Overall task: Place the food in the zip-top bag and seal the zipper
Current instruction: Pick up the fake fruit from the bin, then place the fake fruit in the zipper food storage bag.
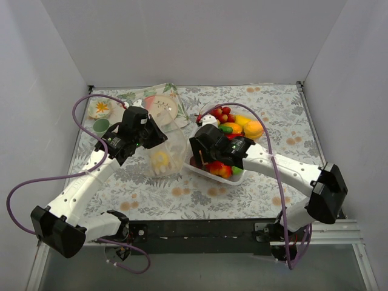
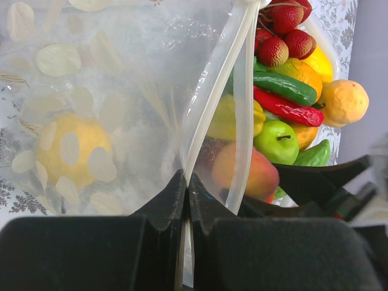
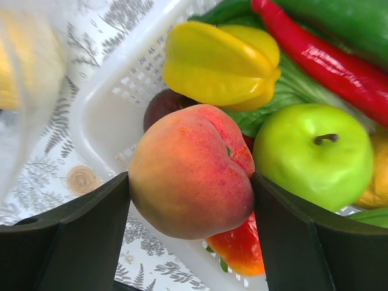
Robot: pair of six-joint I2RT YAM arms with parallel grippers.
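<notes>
1. On the floral cloth [image 1: 182,194], far left: a plate [image 1: 160,108], a small dish [image 1: 100,109] and a green cup [image 1: 101,125]. Looping over the right arm, a purple cable [image 1: 267,139].
2. Just right of the bag [image 1: 167,151], a white tray [image 1: 239,179] heaped with food: star fruit [image 3: 218,63], green apple [image 3: 312,154], red chili [image 3: 321,66], cucumber [image 2: 285,86], lychees [image 2: 285,36], orange [image 2: 342,102]. All crowded close behind the right gripper [image 3: 191,182].
3. Bag upright on the cloth between the two arms, mouth edge toward the tray. Inside, one yellow fruit [image 2: 66,151] behind the dotted film.
4. Left gripper [image 2: 187,179] closed tight on the bag's edge, fingers [image 2: 157,206] pressed together with the plastic pinched between them. Rising from that pinch, up and to the right, the zipper [image 2: 213,88], its two strips parted higher up.
5. Right gripper clamped on a peach [image 3: 191,145], one finger on each flank, the fruit filling the gap. Peach at the tray's near-left corner, over the rim, beside the bag and outside it. Lifted clear of the tray or resting on it: cannot tell.
</notes>
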